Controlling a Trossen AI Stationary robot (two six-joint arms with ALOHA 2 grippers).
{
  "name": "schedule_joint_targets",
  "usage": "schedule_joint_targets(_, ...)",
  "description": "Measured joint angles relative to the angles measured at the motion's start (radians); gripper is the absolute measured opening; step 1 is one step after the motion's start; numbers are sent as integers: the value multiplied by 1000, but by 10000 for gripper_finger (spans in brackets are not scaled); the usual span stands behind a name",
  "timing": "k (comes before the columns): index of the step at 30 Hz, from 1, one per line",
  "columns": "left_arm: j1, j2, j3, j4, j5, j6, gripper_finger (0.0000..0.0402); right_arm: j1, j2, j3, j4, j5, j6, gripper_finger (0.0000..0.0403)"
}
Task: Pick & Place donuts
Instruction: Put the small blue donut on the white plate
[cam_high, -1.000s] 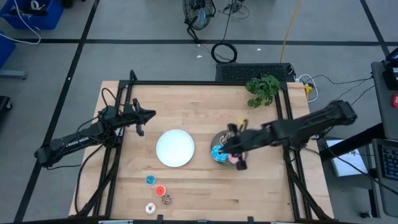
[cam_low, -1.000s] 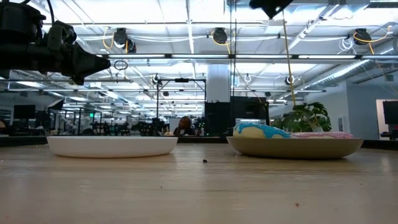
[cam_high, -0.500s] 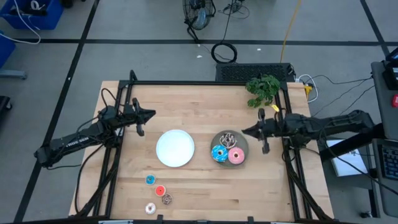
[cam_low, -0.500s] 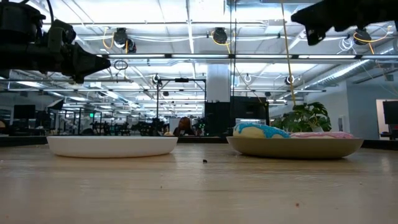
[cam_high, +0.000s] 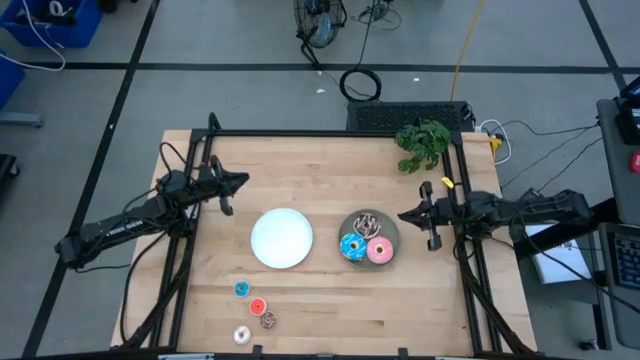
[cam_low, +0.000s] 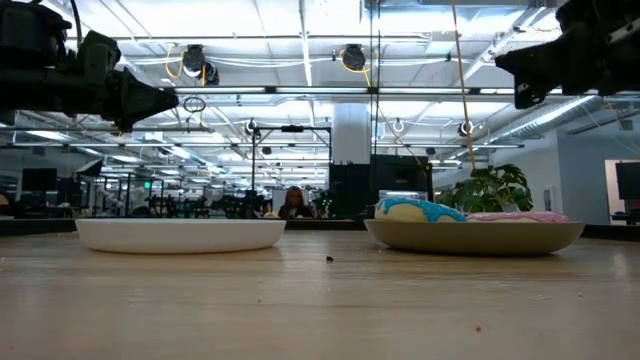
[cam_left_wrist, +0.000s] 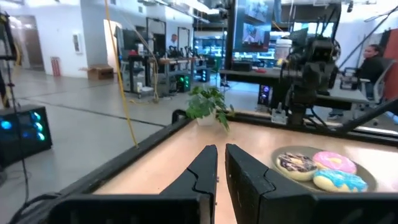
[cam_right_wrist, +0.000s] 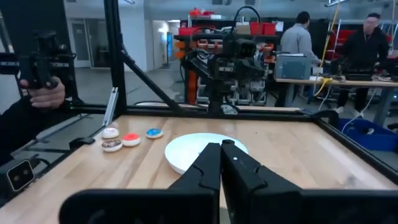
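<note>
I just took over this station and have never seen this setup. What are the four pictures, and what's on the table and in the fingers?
Two dark robot arms work at a wooden table. One picture looks straight down, one looks level across the tabletop, and two come from the arms' wrists. The left gripper and right gripper both hang shut and empty. The grey plate holds the pink donut, blue sprinkled donut and brown drizzled donut. The white plate is bare. Four tiny donuts lie near the front edge.

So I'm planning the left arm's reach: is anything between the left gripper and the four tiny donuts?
Nothing visible. The left gripper hangs over bare wood at the table's left; the tiny donuts sit toward the near edge, and the white plate lies off to the side of that path.
</note>
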Motion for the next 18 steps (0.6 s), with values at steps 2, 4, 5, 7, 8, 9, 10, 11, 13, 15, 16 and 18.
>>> schedule_joint_targets(2, 0, 0, 0, 31, -11, 2, 37, -4, -28, -36, 22, 5, -4, 0)
schedule_joint_targets(4, 0, 0, 0, 51, -12, 7, 37, -12, -47, -72, 64, 9, -14, 0)
schedule_joint_targets(5, 0, 0, 0, 53, -12, 17, 37, -16, -54, -91, 107, 9, -16, 0)
schedule_joint_targets(7, 0, 0, 0, 52, -13, 31, 37, -27, -63, -108, 131, 8, -18, 0)
schedule_joint_targets(8, 0, 0, 0, 48, -12, 37, 37, -30, -60, -109, 111, 8, -18, 0)
schedule_joint_targets(9, 0, 0, 0, 44, -12, 42, 37, -34, -55, -109, 95, 10, -17, 0)
schedule_joint_targets(10, 0, 0, 0, 40, -11, 43, 37, -35, -52, -109, 98, 13, -18, 0)
schedule_joint_targets(11, 0, 0, 0, 32, -8, 40, 37, -35, -55, -110, 99, 16, -21, 0)
schedule_joint_targets(13, 0, 0, 0, -7, 30, 24, 37, -35, -57, -110, 112, 24, -43, 0)
schedule_joint_targets(15, -4, 0, 7, -76, 99, 34, 37, -35, -54, -110, 95, 25, -67, 0)
schedule_joint_targets(16, -10, 0, 22, -129, 118, 35, 37, -35, -53, -111, 98, 25, -80, 0)
schedule_joint_targets(18, -36, 0, 76, -248, 115, 36, 37, -35, -52, -111, 101, 25, -96, 0)
